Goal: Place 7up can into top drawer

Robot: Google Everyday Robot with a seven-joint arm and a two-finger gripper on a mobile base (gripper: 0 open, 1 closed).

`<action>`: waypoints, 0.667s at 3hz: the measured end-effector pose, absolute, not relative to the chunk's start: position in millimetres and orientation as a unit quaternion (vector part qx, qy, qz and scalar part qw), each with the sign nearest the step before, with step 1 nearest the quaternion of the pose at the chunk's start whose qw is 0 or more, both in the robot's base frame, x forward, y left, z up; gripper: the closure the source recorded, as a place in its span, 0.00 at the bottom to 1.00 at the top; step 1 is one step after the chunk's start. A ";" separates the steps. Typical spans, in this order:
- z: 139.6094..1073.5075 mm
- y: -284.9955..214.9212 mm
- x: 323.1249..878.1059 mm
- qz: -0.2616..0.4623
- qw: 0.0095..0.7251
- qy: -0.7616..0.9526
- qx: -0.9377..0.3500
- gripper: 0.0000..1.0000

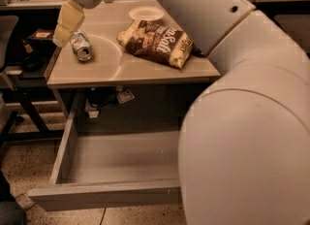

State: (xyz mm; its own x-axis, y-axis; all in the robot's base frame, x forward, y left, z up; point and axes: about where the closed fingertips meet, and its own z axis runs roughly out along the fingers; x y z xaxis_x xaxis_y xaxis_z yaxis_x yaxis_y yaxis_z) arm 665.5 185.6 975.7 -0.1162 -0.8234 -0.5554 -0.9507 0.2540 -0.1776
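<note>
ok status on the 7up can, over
Claw at the table's left edge, beside the 7up can. Can lying on its side. Top drawer open below. Chip bag apart from it.

The can (81, 46) is seen lying near the table's (121, 71) left edge, the gripper (62, 35) held just left of it. A bag (155, 42) is laid at centre, a plate (146, 13) behind it; the drawer (106, 195) is pulled open below.
</note>
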 end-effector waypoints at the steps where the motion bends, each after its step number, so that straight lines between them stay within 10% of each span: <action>1: 962.6 192.9 687.6 0.096 0.255 0.755 -0.596 0.00; 2: 948.4 199.7 705.5 0.089 0.235 0.764 -0.594 0.00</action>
